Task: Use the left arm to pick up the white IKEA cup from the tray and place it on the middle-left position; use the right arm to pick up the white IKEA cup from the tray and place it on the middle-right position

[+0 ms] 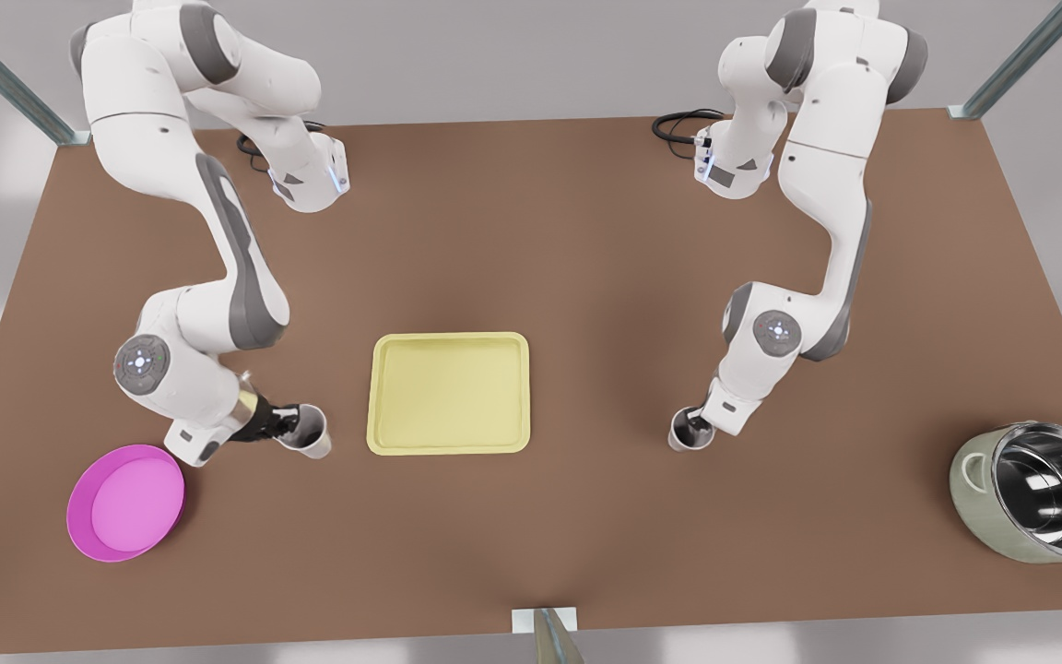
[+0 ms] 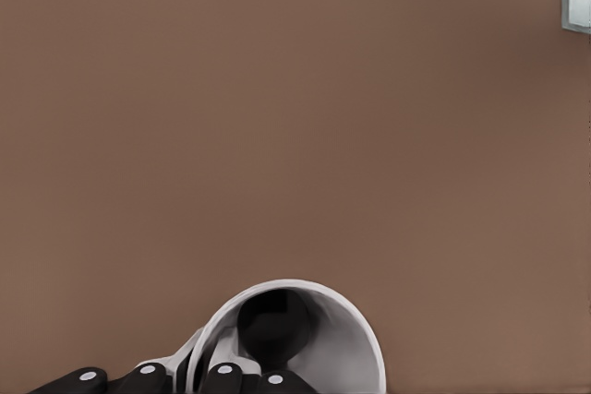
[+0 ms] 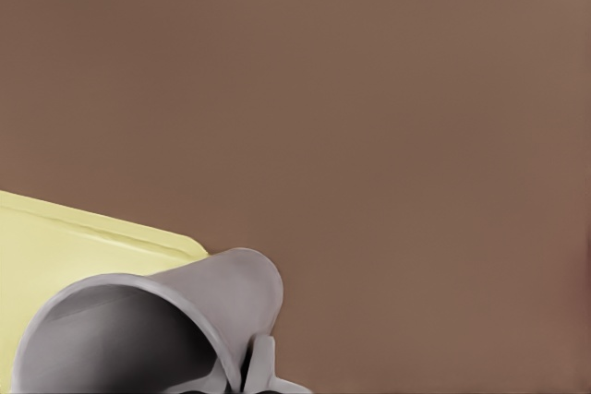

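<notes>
With both white cups already off the tray [image 1: 448,395], the placing step is in hand. Lower left of the front view, the left gripper [image 1: 284,423] has its jaws clamped on the left cup [image 1: 308,431]; right of centre, the right gripper [image 1: 699,426] pinches the right cup [image 1: 684,432] — both tilted. Next, I judge: level each, lower it to the worktop [image 1: 586,277], then release.

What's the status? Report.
Left gripper shut on left cup, by pink plate. Right gripper shut on right cup. Tray emptied. Nothing blocking.
</notes>
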Tool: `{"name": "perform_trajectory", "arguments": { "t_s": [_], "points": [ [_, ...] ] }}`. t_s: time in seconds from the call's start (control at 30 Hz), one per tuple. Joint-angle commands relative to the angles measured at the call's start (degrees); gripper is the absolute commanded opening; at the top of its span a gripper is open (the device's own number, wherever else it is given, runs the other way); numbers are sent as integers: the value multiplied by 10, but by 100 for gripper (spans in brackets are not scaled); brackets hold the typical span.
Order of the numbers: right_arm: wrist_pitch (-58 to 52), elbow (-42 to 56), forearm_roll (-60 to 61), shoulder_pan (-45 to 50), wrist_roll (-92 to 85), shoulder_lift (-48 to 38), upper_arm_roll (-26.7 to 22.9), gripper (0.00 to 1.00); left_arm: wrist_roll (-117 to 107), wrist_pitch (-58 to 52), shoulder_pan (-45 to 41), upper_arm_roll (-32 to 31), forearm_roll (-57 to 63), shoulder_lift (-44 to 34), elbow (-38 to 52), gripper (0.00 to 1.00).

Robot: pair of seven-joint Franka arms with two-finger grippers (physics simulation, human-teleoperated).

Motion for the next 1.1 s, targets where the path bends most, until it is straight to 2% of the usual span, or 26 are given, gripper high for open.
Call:
{"name": "perform_trajectory", "arguments": {
  "t_s": [0.0, 0.1, 0.23, 0.33, 0.37, 0.47, 0.5, 0.53, 0.57, 0.6, 0.63, 0.67, 0.73, 0.77, 0.8, 0.83, 0.87, 0.9, 0.93, 1.03, 1.07],
  "points": [
    [-13, 10, -4, -5, -120, 9, -12, 16, 180, 55, 0, 0, -5, 6, -2, 15],
    [-13, 11, -3, -5, -164, 26, -45, 16, 181, 56, -1, 0, -3, 11, 0, 15],
    [-12, 64, -6, -5, -208, 80, -73, 16, 180, 61, -1, 1, 8, 17, -1, 15],
    [-12, 101, -6, -5, -244, 125, -92, 16, 180, 61, -1, 1, 9, 16, -2, 21],
    [-12, 109, -7, -5, -245, 136, -92, 16, 180, 61, -1, 1, 9, 17, -2, 27],
    [-3, 120, -7, -5, -259, 161, -100, 16, 180, 61, -1, 1, 9, 19, -2, 59],
    [-3, 128, -7, -5, -268, 172, -103, 16, 180, 61, -1, 1, 10, 19, -2, 62],
    [-2, 134, -7, -5, -271, 180, -105, 16, 180, 61, -1, 1, 10, 19, -2, 70],
    [-1, 136, -7, -5, -276, 189, -109, 16, 181, 61, -1, 1, 10, 18, 0, 91],
    [-1, 136, -7, -5, -280, 194, -109, 16, 181, 60, -1, 2, 10, 14, 3, 100],
    [0, 155, -7, -6, -292, 211, -113, 16, 185, 56, -1, 2, 10, 7, 4, 100],
    [-1, 171, -5, -14, -299, 223, -115, 16, 200, 2, 0, 5, 9, -21, 11, 100],
    [-2, 171, -4, -15, -297, 223, -114, 17, 231, -171, 6, 8, 4, -73, 59, 100],
    [-3, 171, -3, -15, -296, 222, -114, 33, 258, -374, 12, 9, -51, -76, 162, 100],
    [-8, 171, 1, -15, -290, 220, -114, 73, 289, -522, 42, 9, -83, -77, 240, 100],
    [-13, 171, 27, -14, -281, 209, -113, 85, 294, -616, 86, 10, -97, -95, 279, 100],
    [-46, 171, 25, -12, -254, 203, -112, 89, 289, -614, 111, 8, -96, -146, 259, 100],
    [-66, 171, 25, -12, -240, 190, -112, 90, 288, -531, 114, 21, -92, -222, 166, 100],
    [-75, 172, 26, -12, -240, 183, -112, 90, 279, -514, 107, 17, -28, -215, 174, 100],
    [-157, 172, 19, -8, -226, 103, -95, 90, 278, -514, 98, 16, -61, -197, 188, 100],
    [-197, 178, 15, 14, -167, 75, -91, 90, 278, -514, 98, 16, -64, -188, 192, 100]
  ]
}}
